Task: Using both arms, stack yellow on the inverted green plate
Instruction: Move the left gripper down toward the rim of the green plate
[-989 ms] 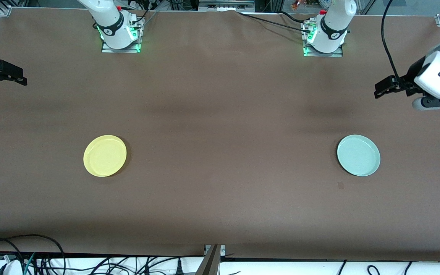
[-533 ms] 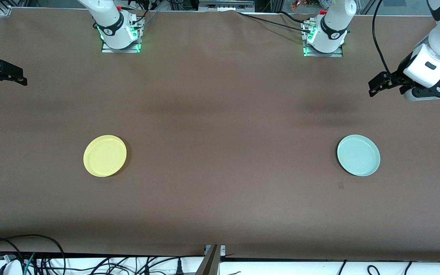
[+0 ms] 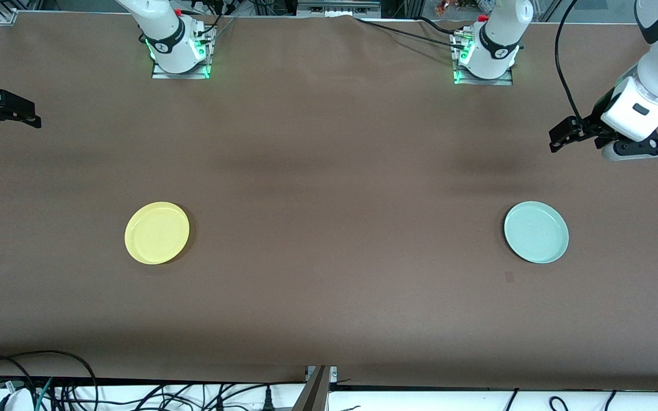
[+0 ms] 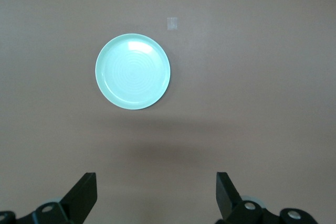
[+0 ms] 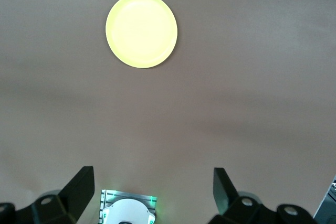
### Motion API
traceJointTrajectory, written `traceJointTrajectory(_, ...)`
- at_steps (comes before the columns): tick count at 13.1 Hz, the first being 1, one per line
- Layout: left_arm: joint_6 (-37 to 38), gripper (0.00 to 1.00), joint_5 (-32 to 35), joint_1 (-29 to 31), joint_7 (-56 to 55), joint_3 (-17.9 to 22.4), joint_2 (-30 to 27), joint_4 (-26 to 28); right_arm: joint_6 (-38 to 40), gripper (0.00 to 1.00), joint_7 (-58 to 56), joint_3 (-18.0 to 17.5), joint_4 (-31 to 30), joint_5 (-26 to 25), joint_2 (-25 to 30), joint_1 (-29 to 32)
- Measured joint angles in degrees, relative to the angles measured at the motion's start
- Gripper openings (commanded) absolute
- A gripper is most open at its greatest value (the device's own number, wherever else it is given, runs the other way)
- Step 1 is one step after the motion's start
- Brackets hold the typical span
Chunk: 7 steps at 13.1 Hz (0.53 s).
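Observation:
The yellow plate lies flat on the brown table toward the right arm's end; it also shows in the right wrist view. The green plate lies flat toward the left arm's end, rim up, and shows in the left wrist view. My left gripper hangs open and empty in the air over bare table near the green plate; its jaws stand wide apart in the left wrist view. My right gripper waits open and empty over the table's end, well away from the yellow plate; the right wrist view shows it too.
The two arm bases stand along the table's edge farthest from the front camera. A small pale mark lies on the table close to the green plate. Cables hang below the nearest edge.
My left arm has come down a little and shifted its gripper slightly toward the table's middle. The right arm and both plates have not moved.

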<state>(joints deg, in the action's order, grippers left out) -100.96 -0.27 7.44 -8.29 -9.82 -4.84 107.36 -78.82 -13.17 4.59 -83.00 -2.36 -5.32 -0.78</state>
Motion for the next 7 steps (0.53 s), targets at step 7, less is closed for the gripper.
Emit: traceJointTrajectory(7,0.9,1.00,0.0,1.1,3.6,0.4,4.4,-3.5,0.0,1.00,0.0,0.2,0.0,0.0,0.0,0.2)
